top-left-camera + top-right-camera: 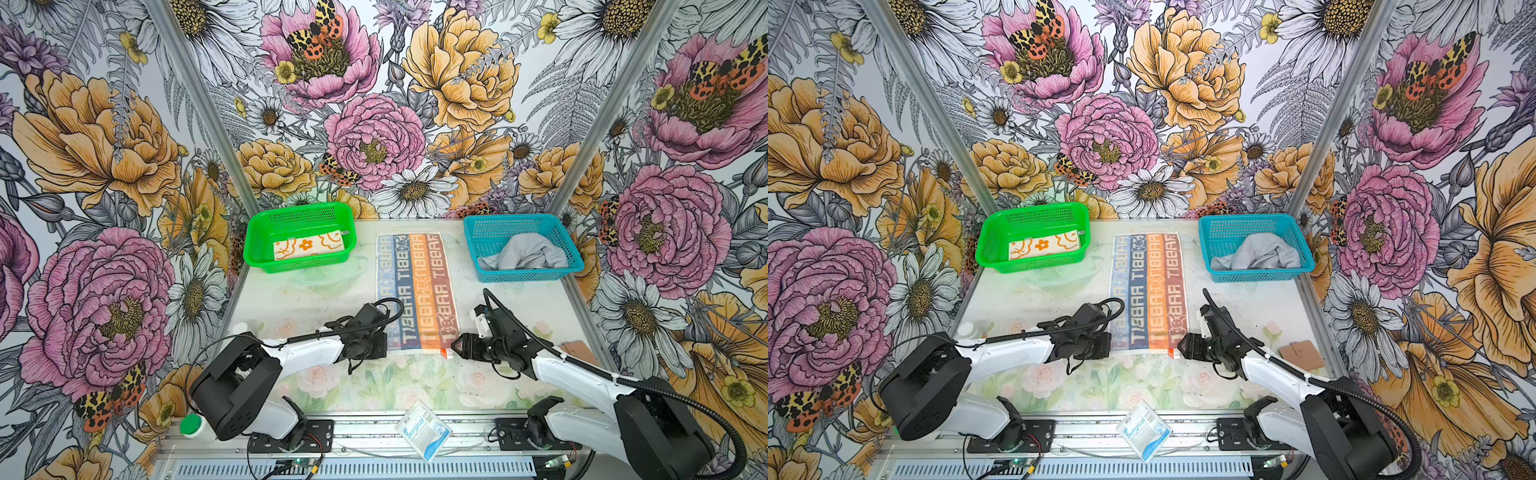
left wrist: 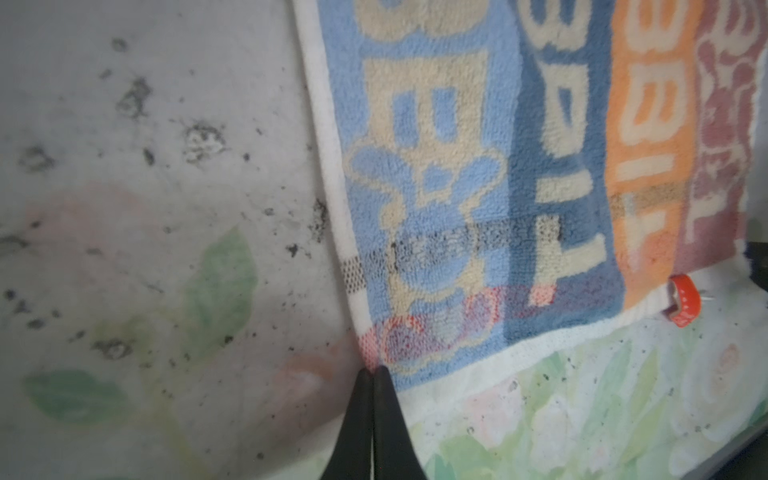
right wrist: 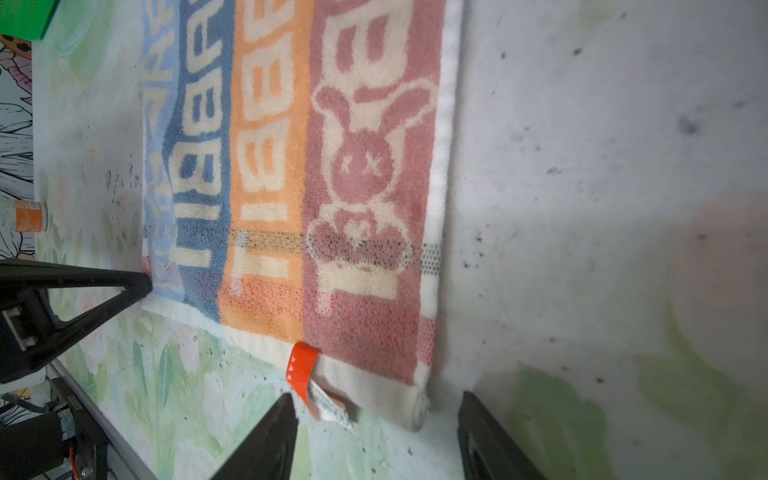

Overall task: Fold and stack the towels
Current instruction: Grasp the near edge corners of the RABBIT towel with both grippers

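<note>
The "RABBIT" towel (image 1: 417,286) (image 1: 1148,286) lies spread flat in the middle of the table, its blue, orange and pink stripes running front to back. My left gripper (image 2: 372,372) (image 1: 384,347) is shut on the towel's near left corner. My right gripper (image 3: 376,399) (image 1: 457,345) is open, its jaws on either side of the near right corner, next to the orange tag (image 3: 301,368). The cream towel with orange flowers (image 1: 309,246) lies folded in the green basket (image 1: 299,208). The grey towel (image 1: 525,253) sits crumpled in the blue basket (image 1: 511,219).
A "Surgical" packet (image 1: 422,430) lies on the front rail. A white bottle with a green cap (image 1: 195,426) stands at the front left. A brown pouch (image 1: 577,349) lies by the right wall. A clear dish (image 1: 328,276) sits partly under the green basket.
</note>
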